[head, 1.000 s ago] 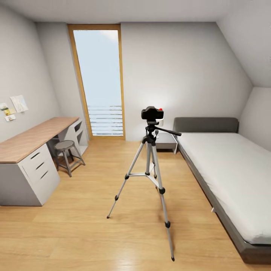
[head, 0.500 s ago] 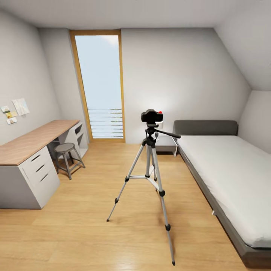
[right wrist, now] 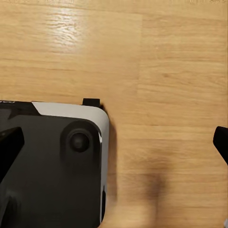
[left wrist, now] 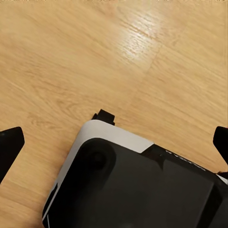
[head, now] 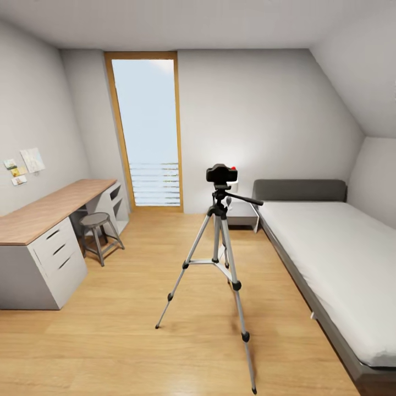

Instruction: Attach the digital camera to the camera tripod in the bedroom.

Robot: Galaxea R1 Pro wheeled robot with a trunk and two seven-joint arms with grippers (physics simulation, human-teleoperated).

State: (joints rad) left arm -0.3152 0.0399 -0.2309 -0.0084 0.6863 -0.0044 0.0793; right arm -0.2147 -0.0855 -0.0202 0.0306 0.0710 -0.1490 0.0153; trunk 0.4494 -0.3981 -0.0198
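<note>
The camera [head: 221, 174] sits on top of the tripod [head: 219, 258] head, mid-floor between the desk [head: 41, 212] and the bed [head: 330, 253]. To judge by that, the mounting looks done; nothing obvious is left. Both wrist views look down at the wood floor [left wrist: 71, 57] over the robot's base [left wrist: 137, 185]. The left gripper [left wrist: 114, 142] and right gripper [right wrist: 114, 140] are spread wide, holding nothing.
</note>
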